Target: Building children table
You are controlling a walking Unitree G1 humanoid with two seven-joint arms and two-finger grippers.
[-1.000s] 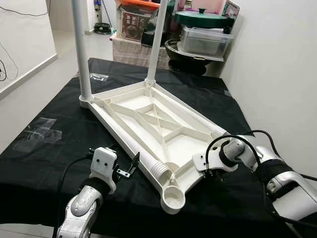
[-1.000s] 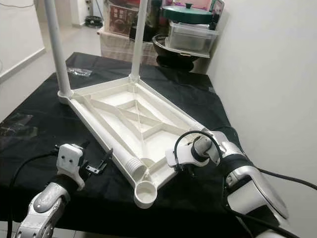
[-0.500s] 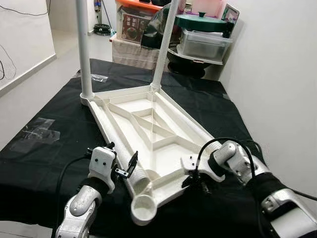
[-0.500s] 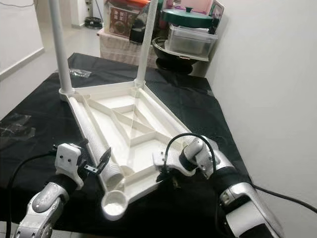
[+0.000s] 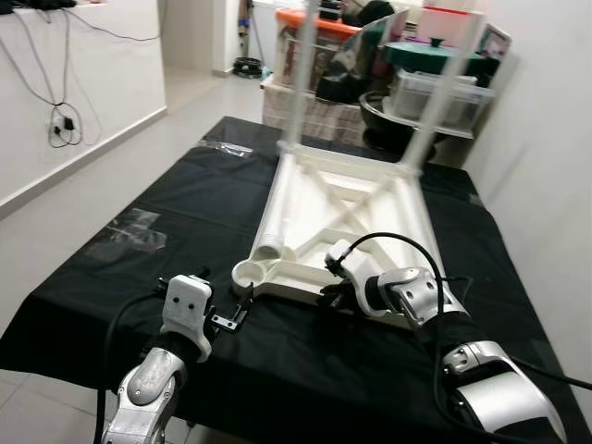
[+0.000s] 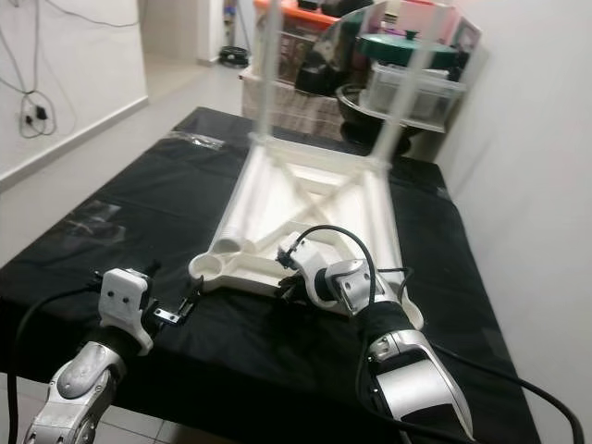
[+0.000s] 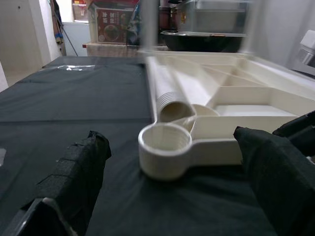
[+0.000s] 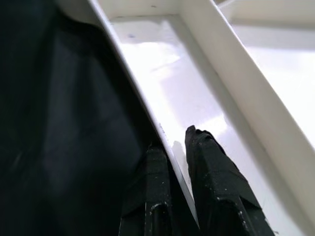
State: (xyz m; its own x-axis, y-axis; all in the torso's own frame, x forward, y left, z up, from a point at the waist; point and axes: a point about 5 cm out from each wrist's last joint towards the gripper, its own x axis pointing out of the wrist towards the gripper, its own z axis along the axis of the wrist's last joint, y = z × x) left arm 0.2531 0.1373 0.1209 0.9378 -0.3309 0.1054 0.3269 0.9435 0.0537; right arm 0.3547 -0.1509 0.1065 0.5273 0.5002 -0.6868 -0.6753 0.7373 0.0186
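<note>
**White tabletop half-legged, right claw clamped on its rim**

Black cloth covers the desk (image 5: 111, 277). On it lies the upturned white tabletop (image 5: 356, 208), two legs (image 5: 442, 102) standing at its far corners. Near sockets (image 5: 252, 273) look empty, with a loose leg (image 5: 277, 208) lying along its left side. The right claw (image 5: 335, 298) pinches the near rim; the left claw (image 5: 236, 313), fingers apart, hovers near the socket.

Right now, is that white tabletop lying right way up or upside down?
Upside down: the tabletop shows its ribbed underside, and two legs stick upward from its far corners.
</note>
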